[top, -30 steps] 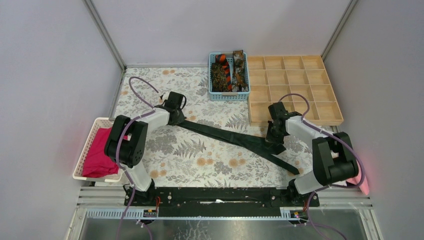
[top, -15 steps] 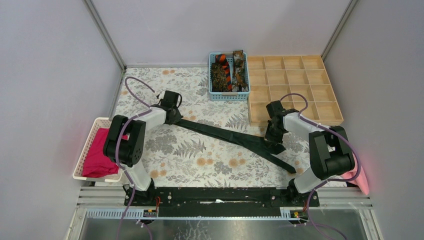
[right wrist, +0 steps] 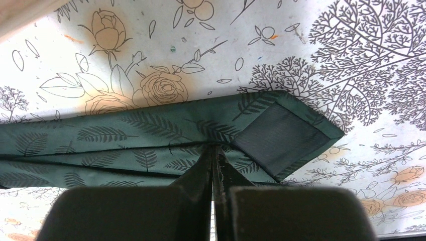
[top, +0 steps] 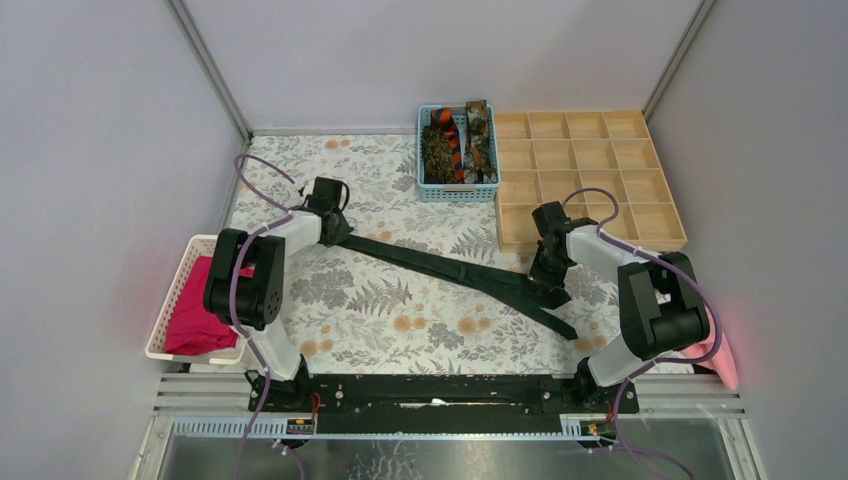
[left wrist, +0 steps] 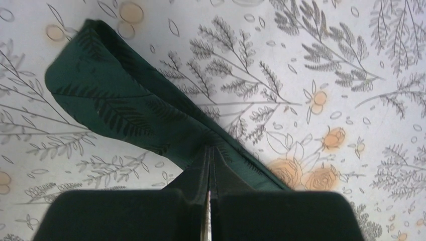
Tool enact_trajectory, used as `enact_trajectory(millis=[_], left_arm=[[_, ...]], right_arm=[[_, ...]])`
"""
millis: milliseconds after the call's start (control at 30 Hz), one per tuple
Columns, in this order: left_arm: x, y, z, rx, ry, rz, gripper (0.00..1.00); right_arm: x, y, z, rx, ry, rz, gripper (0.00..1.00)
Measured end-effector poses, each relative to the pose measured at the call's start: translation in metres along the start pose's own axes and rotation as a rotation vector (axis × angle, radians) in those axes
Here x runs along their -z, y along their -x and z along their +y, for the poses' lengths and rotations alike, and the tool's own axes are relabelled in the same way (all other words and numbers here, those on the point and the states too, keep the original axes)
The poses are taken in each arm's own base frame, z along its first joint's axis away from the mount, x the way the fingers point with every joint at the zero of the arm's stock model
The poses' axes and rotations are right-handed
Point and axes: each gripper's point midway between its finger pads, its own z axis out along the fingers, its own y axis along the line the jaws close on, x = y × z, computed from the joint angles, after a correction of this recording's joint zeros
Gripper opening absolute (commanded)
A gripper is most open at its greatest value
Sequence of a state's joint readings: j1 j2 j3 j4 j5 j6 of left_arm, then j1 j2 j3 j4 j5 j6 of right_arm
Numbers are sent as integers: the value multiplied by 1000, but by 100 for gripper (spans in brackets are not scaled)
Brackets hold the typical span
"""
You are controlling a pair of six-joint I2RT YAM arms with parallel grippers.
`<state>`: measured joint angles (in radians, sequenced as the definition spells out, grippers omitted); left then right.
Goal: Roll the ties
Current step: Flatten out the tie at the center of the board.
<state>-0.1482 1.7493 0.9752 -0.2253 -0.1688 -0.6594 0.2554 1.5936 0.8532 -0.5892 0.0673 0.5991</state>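
A long black-green tie lies stretched slantwise across the flowered table. My left gripper is shut on its left end; the left wrist view shows the fingers pinching the tie, whose folded end hangs past them. My right gripper is shut on the tie near its wide end; the right wrist view shows the closed fingers on the fern-patterned fabric beside the pointed tip. Another stretch of the tie trails to the front right. Mottled brown ties and an orange-and-black striped tie lie in the blue basket.
A wooden compartment tray stands at the back right, close behind my right gripper. A white basket with a magenta cloth sits at the left edge. A pale pink cloth lies at the right front.
My left gripper has moved left and back with the tie's end, pulling the tie that way. The trailing end at the front right has slid left. The right gripper has shifted slightly.
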Motion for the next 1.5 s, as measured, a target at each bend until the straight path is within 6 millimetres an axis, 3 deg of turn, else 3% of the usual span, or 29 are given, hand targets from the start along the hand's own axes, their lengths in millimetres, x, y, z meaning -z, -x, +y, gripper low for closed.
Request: enact_trajectory(millis=[467,733,767,867,933,1033,1167,1333,1500], left_arm=[[-23,45,19,70,53,-33,0],[-27,53,29,88,70,-46,0],[-27,54,30,91,67,-44,0],[-28,55,30,99,54,-38,0],[-28,54,30,100,42,-34,6],[-27,53,28,102,21,-32,12],[-27,52,25,104,-4,-28,14],[-26,52,23,108,-22,-23,19],[-25,50,21,107,-42,-20,23]], right_arm=[[0,1,-1,-38,12,17,0],[3,3,0,-41,23,8,1],[3,3,0,-37,26,2,3],[5,10,-6,-22,20,-54,29],[7,13,-14,-16,2,-92,42],[22,17,-23,5,3,-152,45],[43,22,-20,23,49,-213,46],[43,6,-10,46,105,-157,45],[32,-33,2,98,136,-62,43]])
